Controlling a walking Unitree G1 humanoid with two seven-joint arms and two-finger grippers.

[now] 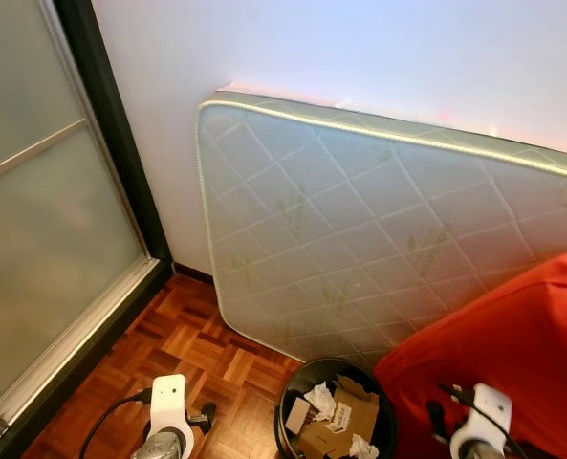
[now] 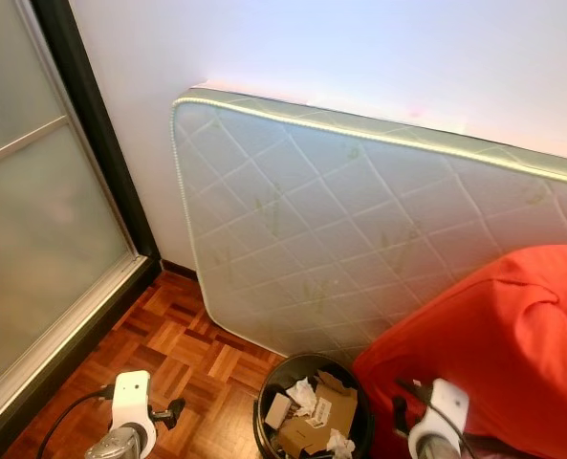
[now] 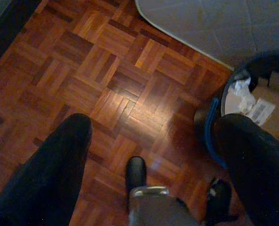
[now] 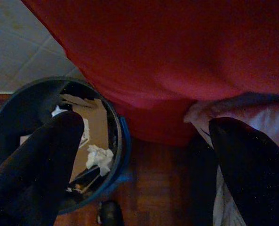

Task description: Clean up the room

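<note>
Here, at nine o'clock in the head views, a frosted sliding door [image 1: 44, 229] meets the parquet floor [image 1: 202, 349]. At seven o'clock the left gripper [image 3: 151, 155] hangs over bare floor, its fingers [image 3: 50, 169] spread wide and holding nothing. A quilted mattress [image 1: 359, 239] leans on the wall through the centre. At six o'clock stands a black waste bin [image 1: 293, 392] holding cardboard and crumpled paper [image 1: 319, 397]. At four o'clock lies a red cloth [image 1: 512, 344]; the right gripper [image 4: 144, 155], fingers wide and empty, hangs between bin and cloth.
</note>
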